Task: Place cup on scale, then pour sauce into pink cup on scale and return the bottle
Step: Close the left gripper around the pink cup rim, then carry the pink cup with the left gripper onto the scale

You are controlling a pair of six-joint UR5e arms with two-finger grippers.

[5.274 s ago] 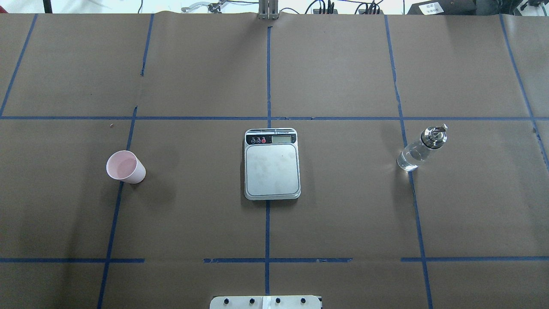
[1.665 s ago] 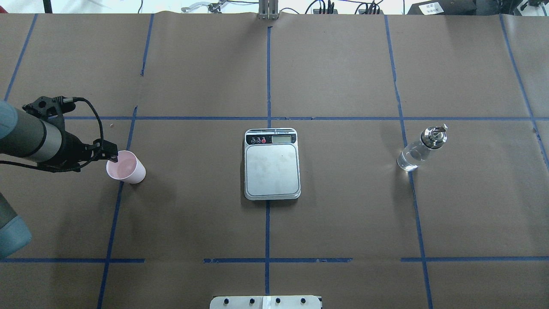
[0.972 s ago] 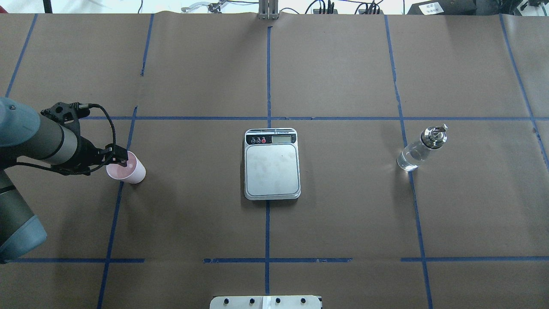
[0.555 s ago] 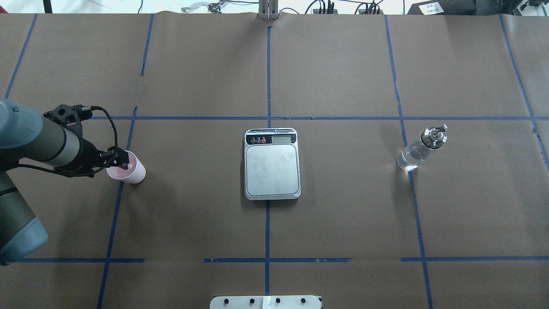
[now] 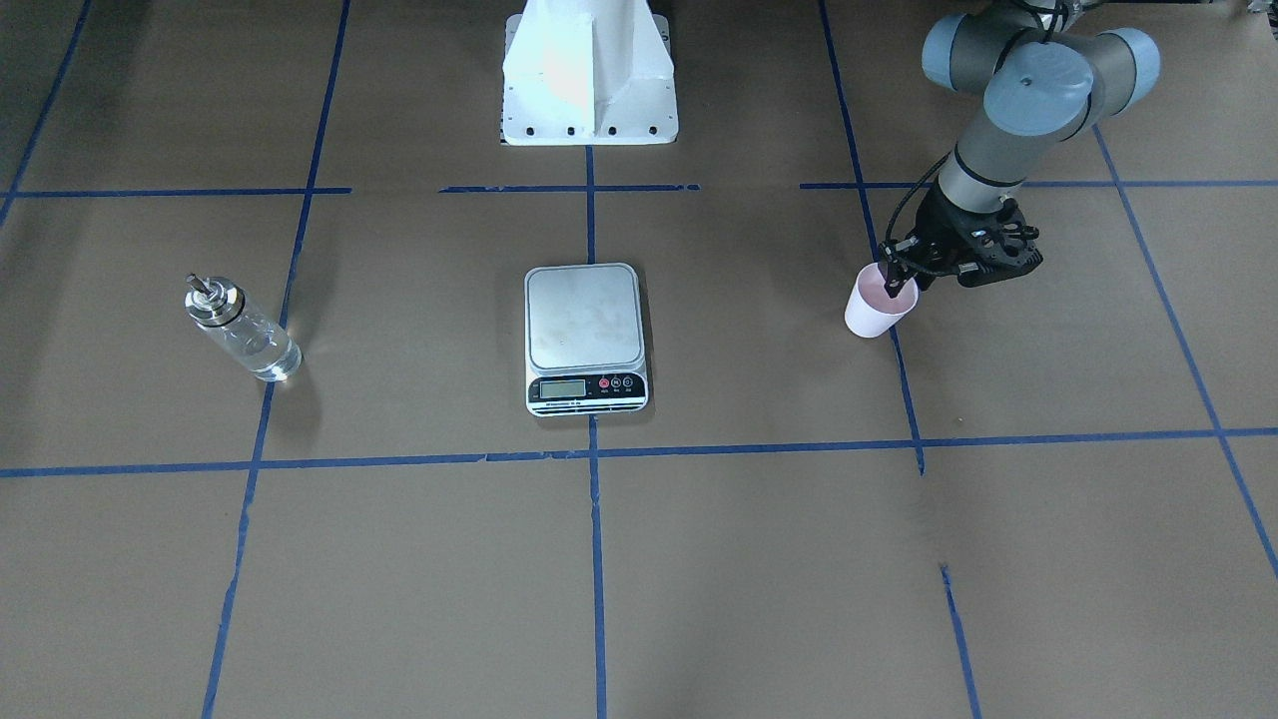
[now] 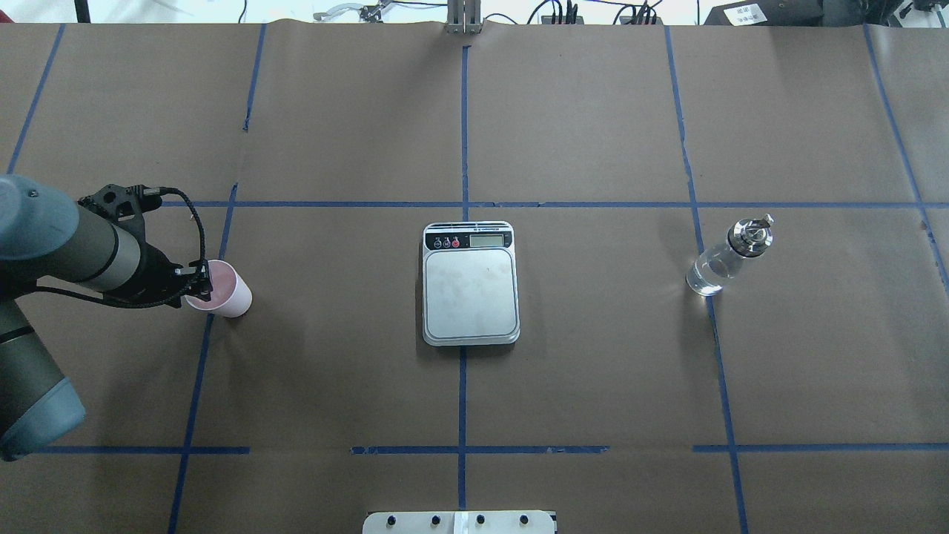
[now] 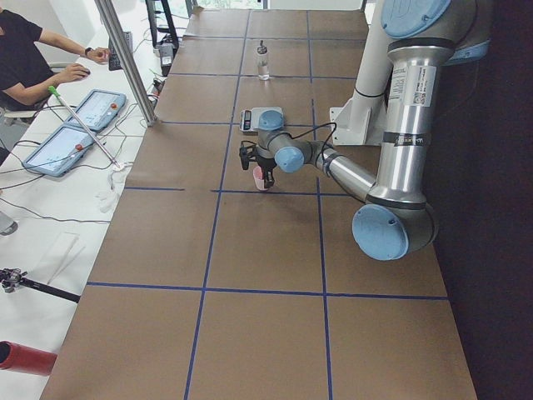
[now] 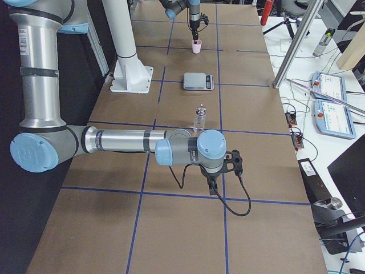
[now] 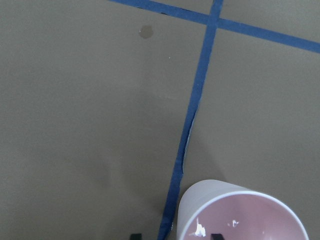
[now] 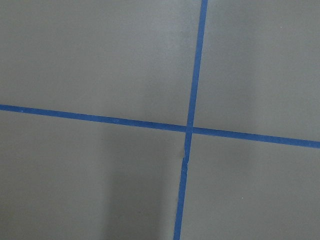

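Note:
The pale pink cup (image 6: 226, 293) (image 5: 874, 312) stands upright on the table at my left, away from the scale (image 6: 470, 293) (image 5: 584, 318). My left gripper (image 6: 199, 280) (image 5: 897, 285) is open and straddles the cup's near rim. In the left wrist view one fingertip (image 9: 216, 235) is inside the cup (image 9: 240, 215) and the other is outside. The clear glass bottle (image 6: 728, 258) (image 5: 240, 330) with its metal spout stands at my right. My right gripper (image 8: 212, 187) hangs low over bare table near the bottle (image 8: 199, 119); I cannot tell whether it is open or shut.
Blue tape lines (image 6: 463, 126) divide the brown paper table. The white robot base (image 5: 587, 70) stands at the table's near edge behind the scale. A person (image 7: 25, 58) sits at tablets (image 7: 75, 125) beyond the table's far side, next to a slanted metal post (image 7: 125, 58).
My left arm has come in from the left and brought its gripper down onto the cup's rim. The cup, scale and bottle have not moved.

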